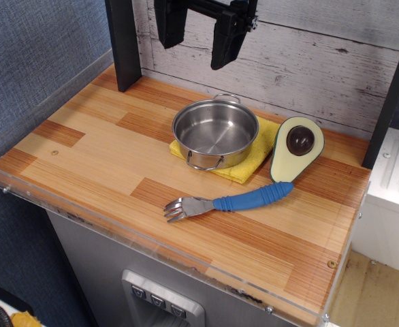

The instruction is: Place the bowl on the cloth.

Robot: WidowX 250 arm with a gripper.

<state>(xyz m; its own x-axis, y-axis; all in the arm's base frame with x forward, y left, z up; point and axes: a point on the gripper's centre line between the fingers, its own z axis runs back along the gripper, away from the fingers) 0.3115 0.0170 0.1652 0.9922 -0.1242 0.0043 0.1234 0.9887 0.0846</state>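
Note:
The shiny steel bowl (215, 133) with two wire loop handles stands upright on the yellow cloth (254, 158), which lies on the wooden table top near the back wall. The cloth shows around the bowl's right and front sides. My gripper (197, 39) hangs high above the table at the top of the view, behind and above the bowl. Its two black fingers are spread wide apart and hold nothing.
A cream half-avocado toy (295, 148) with a brown pit lies right of the cloth. A fork with a blue handle (230, 201) lies in front of the bowl. A black post (123, 43) stands at the back left. A clear rim (84, 216) runs along the table's front edge.

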